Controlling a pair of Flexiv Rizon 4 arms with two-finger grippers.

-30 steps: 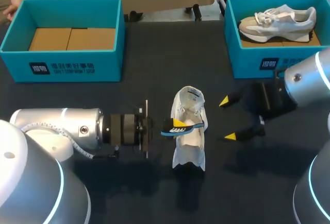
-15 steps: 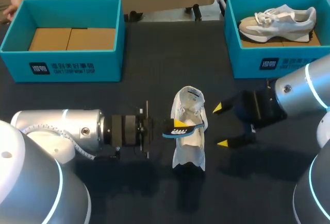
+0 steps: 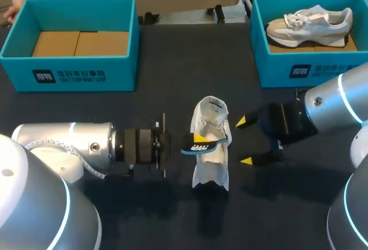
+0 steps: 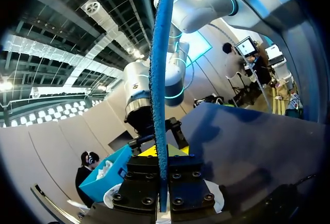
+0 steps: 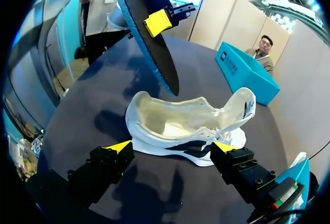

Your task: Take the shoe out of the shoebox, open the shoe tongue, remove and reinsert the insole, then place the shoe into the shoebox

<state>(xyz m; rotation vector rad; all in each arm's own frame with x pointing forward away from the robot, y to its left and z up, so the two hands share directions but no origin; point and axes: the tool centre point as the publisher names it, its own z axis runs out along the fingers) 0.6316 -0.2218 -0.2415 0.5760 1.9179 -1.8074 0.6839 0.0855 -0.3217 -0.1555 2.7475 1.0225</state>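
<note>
A white shoe point(image 3: 210, 152) lies mid-table, its tongue folded back and its inside bare point(image 5: 175, 121). Over its opening hangs the blue insole point(image 3: 202, 143), thin edge up in the left wrist view point(image 4: 159, 80). My left gripper point(image 3: 183, 143) point(image 4: 163, 183) is shut on the insole's middle. My right gripper point(image 3: 246, 141) stands open just right of the shoe, one finger toward each end. In its own view the right gripper point(image 5: 172, 147) faces the shoe's side, the insole point(image 5: 144, 33) hanging beyond. A second shoe point(image 3: 313, 23) rests in the right shoebox point(image 3: 287, 69).
A teal shoebox point(image 3: 69, 69) with a cardboard floor stands at the back left. The right shoebox sits at the back right, just behind my right arm. Dark table surface lies between the boxes and in front of the shoe.
My right gripper has moved left toward the shoe, still open. The left gripper and the insole have barely moved.
</note>
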